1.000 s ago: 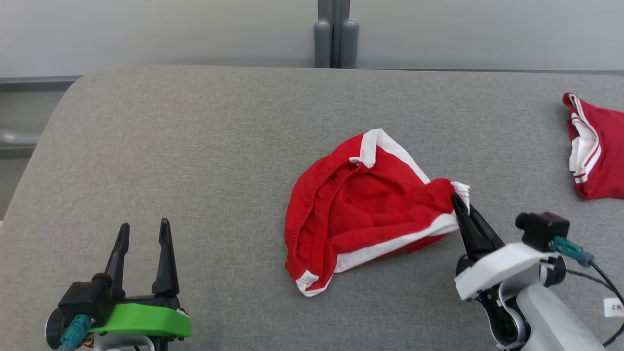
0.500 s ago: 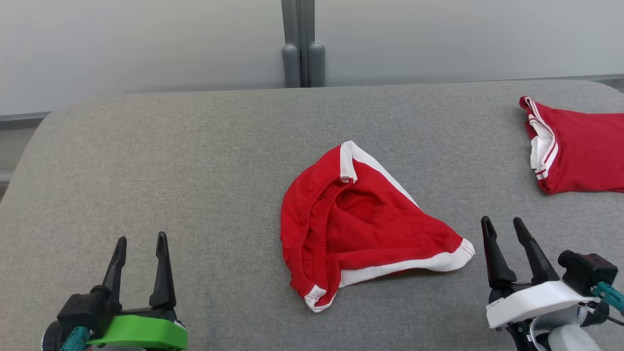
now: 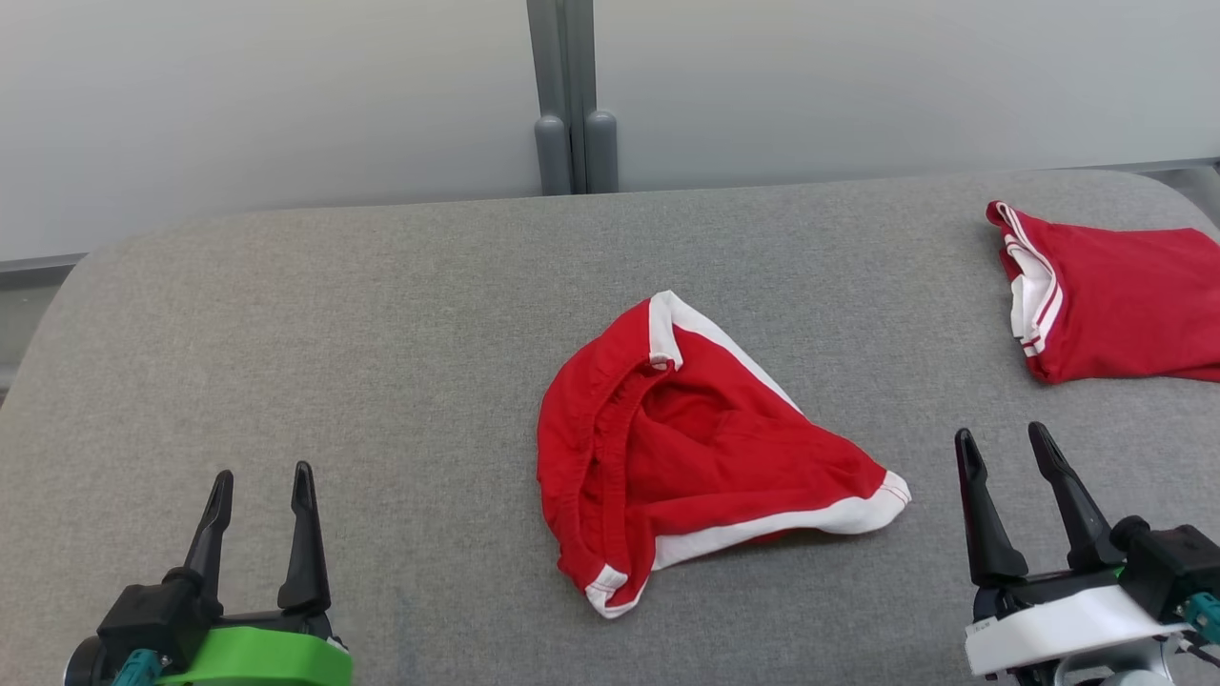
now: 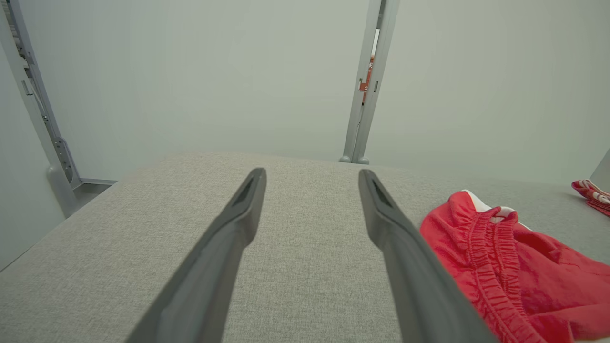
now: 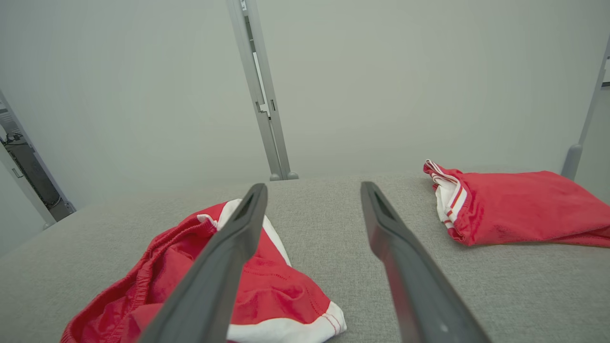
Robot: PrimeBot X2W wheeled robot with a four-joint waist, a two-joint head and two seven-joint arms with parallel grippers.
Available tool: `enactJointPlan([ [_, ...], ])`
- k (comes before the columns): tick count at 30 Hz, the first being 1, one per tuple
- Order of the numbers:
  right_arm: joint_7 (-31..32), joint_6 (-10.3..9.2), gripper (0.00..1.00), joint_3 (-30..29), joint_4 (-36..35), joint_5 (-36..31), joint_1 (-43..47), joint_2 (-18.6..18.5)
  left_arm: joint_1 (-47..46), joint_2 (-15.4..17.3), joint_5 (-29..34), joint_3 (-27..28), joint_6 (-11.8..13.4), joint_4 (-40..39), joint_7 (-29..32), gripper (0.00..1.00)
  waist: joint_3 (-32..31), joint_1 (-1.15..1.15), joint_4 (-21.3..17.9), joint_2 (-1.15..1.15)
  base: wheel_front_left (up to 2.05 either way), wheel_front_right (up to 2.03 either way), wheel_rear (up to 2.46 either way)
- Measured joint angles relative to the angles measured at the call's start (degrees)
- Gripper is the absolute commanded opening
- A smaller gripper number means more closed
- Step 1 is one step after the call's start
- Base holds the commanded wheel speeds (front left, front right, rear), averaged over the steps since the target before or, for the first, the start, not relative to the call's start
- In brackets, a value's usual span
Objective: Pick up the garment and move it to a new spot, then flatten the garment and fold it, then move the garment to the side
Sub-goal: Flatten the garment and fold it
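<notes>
The garment (image 3: 705,453) is a pair of red shorts with white trim, lying crumpled in the middle of the grey padded table (image 3: 381,314); its elastic waistband faces left. It also appears in the left wrist view as the garment (image 4: 514,257) and in the right wrist view as the garment (image 5: 267,281). My right gripper (image 3: 1003,440) stands open just right of its white-edged corner, apart from it, empty. My left gripper (image 3: 263,476) stands open at the lower left, well away from the cloth. In the wrist views the left gripper (image 4: 312,174) and right gripper (image 5: 313,188) hold nothing.
A second red garment (image 3: 1106,300) with white and striped trim lies folded at the table's far right, also seen as the folded garment (image 5: 514,207). A grey post (image 3: 570,95) rises against the pale wall behind the table. The table's corners are rounded.
My right gripper let go of the garment's white-edged corner, opened and drew back to the lower right. The corner dropped flat on the table. The head camera shifted, so the whole picture moved.
</notes>
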Motion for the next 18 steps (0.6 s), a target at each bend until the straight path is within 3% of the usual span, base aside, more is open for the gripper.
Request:
enactJointPlan([
  [18,0.0,0.0,1.0,-1.5,-3.5,-2.7,5.6,2.3,2.0,0.4,2.1,0.6,0.0,-1.1,0.0,1.0,-0.5,0.0,0.1,0.0,0.0,0.0,0.0],
])
